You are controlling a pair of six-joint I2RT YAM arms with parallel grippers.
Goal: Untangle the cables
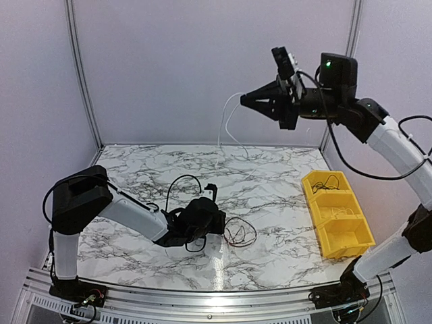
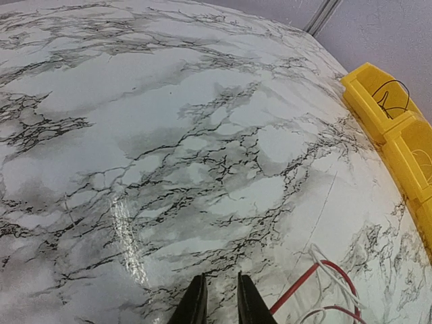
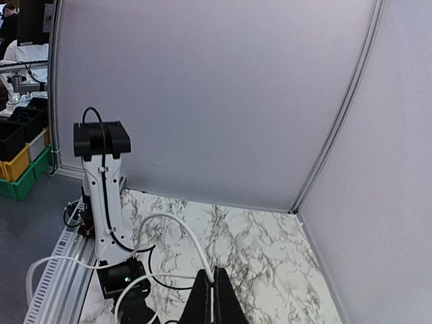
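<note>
White cable point(image 3: 169, 217) is pinched between the two fingers of the right tool point(image 1: 244, 99), which are pressed together on it. This tool hangs high in the air, up and to the left of the yellow bin point(image 1: 347, 246) and well apart from it. From the grip the cable arcs outward and hangs in thin strands in the air above the marble-patterned table point(image 1: 270, 175), left of the bin's far end. A small heap of dark and reddish wire loops point(image 1: 239, 233) lies flat on the table to the left of the bin's near end, with bare marble between them. In the left wrist view a red wire point(image 2: 295, 287) and some white strands run beside each other on the table, on the bin side of the left tool point(image 2: 221, 280). That tool sits low over the table, left of the heap and further from the bin than the heap is. Its fingers stand slightly apart with only bare marble showing in the narrow gap, gripping nothing. Inside the bin, the far compartment holds a thin black wire point(image 2: 386, 101) curled in a loose loop. Something thin and pale lies in the middle compartment, too small to make out. The left arm point(image 3: 101, 189), white with black joints, reaches from its base at the near edge towards the heap. The right arm rises from its base just on the near side of the bin.
</note>
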